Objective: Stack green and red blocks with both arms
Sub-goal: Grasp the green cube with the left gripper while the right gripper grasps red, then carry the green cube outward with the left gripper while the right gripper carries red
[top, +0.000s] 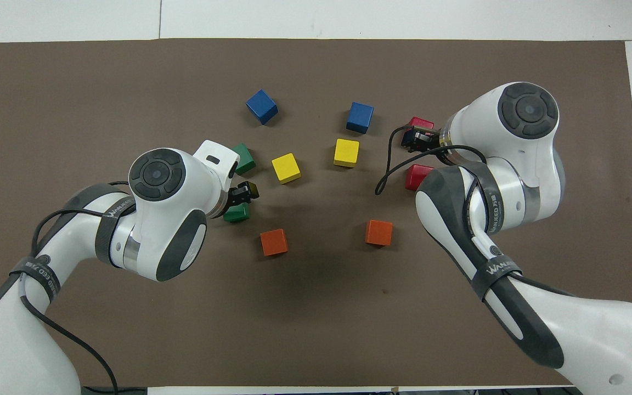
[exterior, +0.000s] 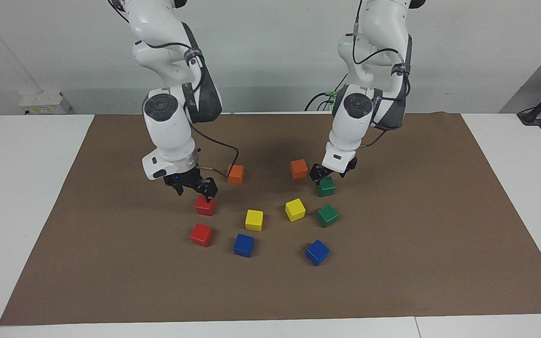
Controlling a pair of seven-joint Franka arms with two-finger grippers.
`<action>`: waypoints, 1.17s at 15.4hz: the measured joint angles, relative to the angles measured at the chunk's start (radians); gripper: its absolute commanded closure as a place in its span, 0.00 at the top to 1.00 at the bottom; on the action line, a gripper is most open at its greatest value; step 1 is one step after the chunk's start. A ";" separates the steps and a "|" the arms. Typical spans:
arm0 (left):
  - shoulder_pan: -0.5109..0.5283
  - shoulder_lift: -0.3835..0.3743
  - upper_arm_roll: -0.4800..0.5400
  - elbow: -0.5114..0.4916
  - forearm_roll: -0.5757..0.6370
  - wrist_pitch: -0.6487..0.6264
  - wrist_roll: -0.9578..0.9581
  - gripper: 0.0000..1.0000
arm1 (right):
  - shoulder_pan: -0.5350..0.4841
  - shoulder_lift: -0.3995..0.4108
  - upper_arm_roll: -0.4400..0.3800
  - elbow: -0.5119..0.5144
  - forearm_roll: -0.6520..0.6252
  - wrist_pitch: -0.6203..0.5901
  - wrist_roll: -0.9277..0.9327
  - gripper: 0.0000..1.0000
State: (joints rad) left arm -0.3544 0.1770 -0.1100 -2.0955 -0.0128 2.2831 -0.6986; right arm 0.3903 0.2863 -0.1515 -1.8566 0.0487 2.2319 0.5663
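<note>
Two red and two green blocks lie on the brown mat. My right gripper (exterior: 195, 188) is open, high above the mat, close to the red block nearer the robots (exterior: 205, 205); it also shows in the overhead view (top: 416, 139), with that block (top: 417, 176) beside it. The other red block (exterior: 201, 234) lies farther out (top: 421, 123). My left gripper (exterior: 330, 174) is open, low over the nearer green block (exterior: 326, 187), its fingers at the block's top. The arm partly hides that block from above (top: 236, 213). The second green block (exterior: 327, 215) lies farther out (top: 243, 158).
Two orange cubes (exterior: 235, 174) (exterior: 299, 169) lie nearest the robots, between the arms. Two yellow cubes (exterior: 254, 220) (exterior: 295, 209) sit mid-mat, and two blue cubes (exterior: 243, 245) (exterior: 317, 252) lie farthest. The brown mat (exterior: 416, 263) covers a white table.
</note>
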 measured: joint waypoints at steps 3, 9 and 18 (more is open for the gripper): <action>0.000 0.032 0.000 -0.014 0.000 0.042 -0.001 1.00 | 0.001 0.012 0.000 -0.031 0.001 0.042 0.000 1.00; -0.003 0.060 -0.001 -0.014 0.000 0.067 -0.054 0.00 | 0.017 0.038 0.000 -0.105 0.001 0.106 -0.091 1.00; 0.191 -0.003 0.033 0.027 0.005 -0.104 0.266 0.00 | 0.017 0.040 0.000 -0.147 0.001 0.150 -0.153 0.00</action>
State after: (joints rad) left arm -0.1636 0.1744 -0.0768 -2.0682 -0.0079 2.1788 -0.4328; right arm 0.4074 0.3261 -0.1519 -2.0036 0.0499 2.3823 0.4135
